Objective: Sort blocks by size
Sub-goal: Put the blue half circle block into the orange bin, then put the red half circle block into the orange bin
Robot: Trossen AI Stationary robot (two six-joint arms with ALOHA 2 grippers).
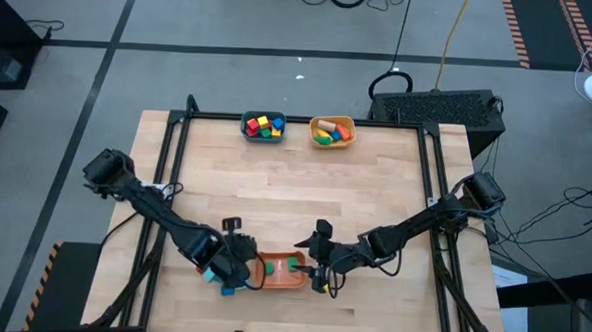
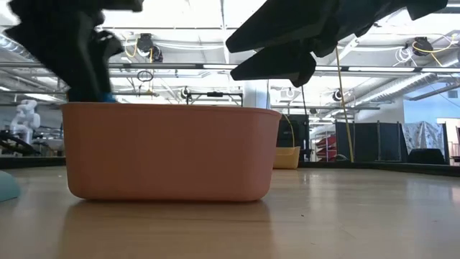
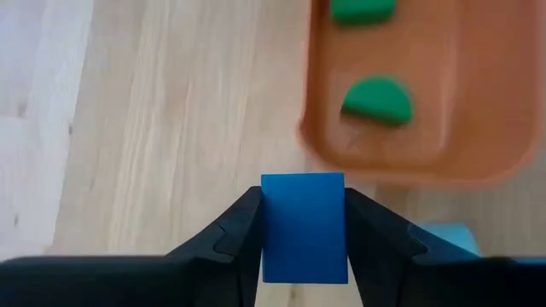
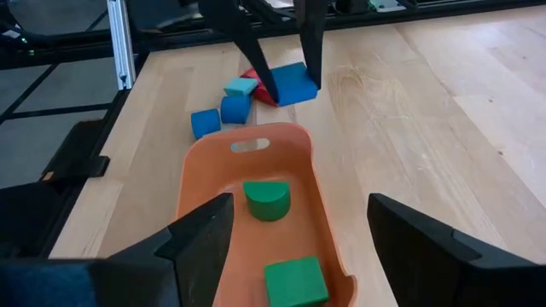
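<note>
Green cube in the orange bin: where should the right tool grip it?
Likely from straight above: the bin walls block the sides. The open right tool hovers over the bin; close on the green cube's two opposite flat sides, mid-height.

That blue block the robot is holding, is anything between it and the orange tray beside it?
Nothing visible is. The left gripper is shut on the blue block, just outside the orange tray; only bare table lies between them. Two green blocks lie inside with room around them. The right gripper hangs open over the tray's other end.
</note>
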